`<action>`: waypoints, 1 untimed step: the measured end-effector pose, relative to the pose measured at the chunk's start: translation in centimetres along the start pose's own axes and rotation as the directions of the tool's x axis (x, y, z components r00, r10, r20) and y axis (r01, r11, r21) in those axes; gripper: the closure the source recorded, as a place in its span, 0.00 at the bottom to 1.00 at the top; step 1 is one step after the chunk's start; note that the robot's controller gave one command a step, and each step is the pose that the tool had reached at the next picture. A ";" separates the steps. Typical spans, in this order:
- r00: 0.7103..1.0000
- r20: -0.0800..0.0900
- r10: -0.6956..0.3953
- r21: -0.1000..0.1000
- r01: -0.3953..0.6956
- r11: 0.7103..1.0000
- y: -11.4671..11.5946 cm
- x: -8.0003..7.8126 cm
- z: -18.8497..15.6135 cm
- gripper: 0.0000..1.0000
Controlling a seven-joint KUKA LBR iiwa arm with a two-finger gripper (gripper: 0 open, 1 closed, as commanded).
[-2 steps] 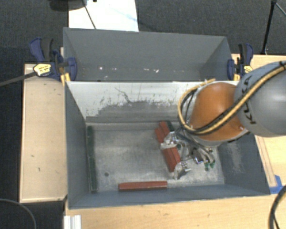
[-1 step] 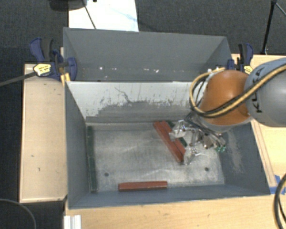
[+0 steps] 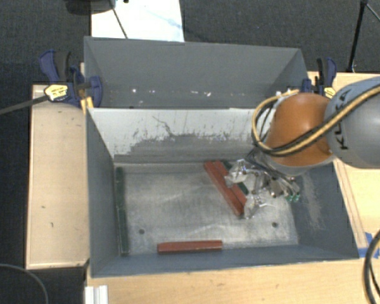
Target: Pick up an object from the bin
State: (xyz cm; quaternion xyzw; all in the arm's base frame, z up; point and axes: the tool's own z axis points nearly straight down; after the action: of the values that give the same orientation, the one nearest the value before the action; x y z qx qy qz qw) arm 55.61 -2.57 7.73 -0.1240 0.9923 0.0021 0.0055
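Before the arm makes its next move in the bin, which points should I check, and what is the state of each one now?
1. Gripper is inside the bin, on its right side: ok.
2. A target is near: the gripper is at the lower end of the slanted red-brown bar: ok.
3. Slanted bar is held by the gripper: cannot tell.
4. Flat red-brown bar by the front wall lies apart from the gripper: ok.
5. Dark green rod along the left wall is out of the way: ok.

A grey arm (image 3: 367,128) carries an orange wrist cover (image 3: 297,122), yellow-black cables (image 3: 258,118) and a silvery hand (image 3: 250,206).
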 end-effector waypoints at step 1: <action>0.999 0.006 0.049 -0.001 -0.049 0.999 -4.3 2.2 -0.1 1.00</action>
State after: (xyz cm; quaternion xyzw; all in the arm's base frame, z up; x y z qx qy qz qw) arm 54.50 -7.31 7.74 -0.0995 0.9950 0.0027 0.0081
